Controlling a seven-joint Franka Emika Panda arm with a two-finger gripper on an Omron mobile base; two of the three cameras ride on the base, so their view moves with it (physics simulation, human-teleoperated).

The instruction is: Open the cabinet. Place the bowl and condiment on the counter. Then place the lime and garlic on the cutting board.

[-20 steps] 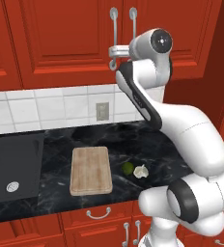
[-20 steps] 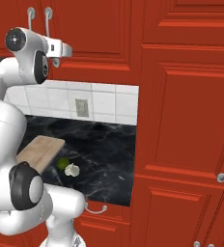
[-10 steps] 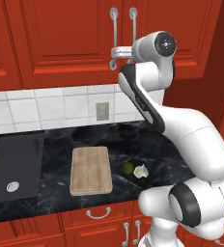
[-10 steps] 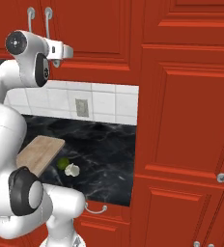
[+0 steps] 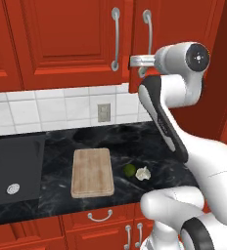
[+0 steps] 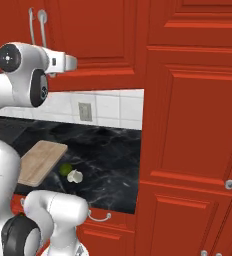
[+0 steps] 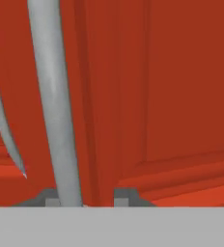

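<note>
The jaws (image 7: 85, 197) are spread wide, up against the cabinet (image 5: 71, 39) door, with its long handle (image 7: 53, 96) by one jaw, already pulling the door open, while the lime (image 5: 129, 170) and garlic (image 5: 143, 173) wait far below on the table (image 5: 179, 168).

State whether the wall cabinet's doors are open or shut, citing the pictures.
The left door is shut, the right one ajar, its handle moved away from the left one; the gripper is at the right handle.

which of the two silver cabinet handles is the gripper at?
The right-hand handle, on the right door of the cabinet. The gripper sits at its lower end; the left handle stands clear. In the hand view, the bar runs between the fingertips.
</note>
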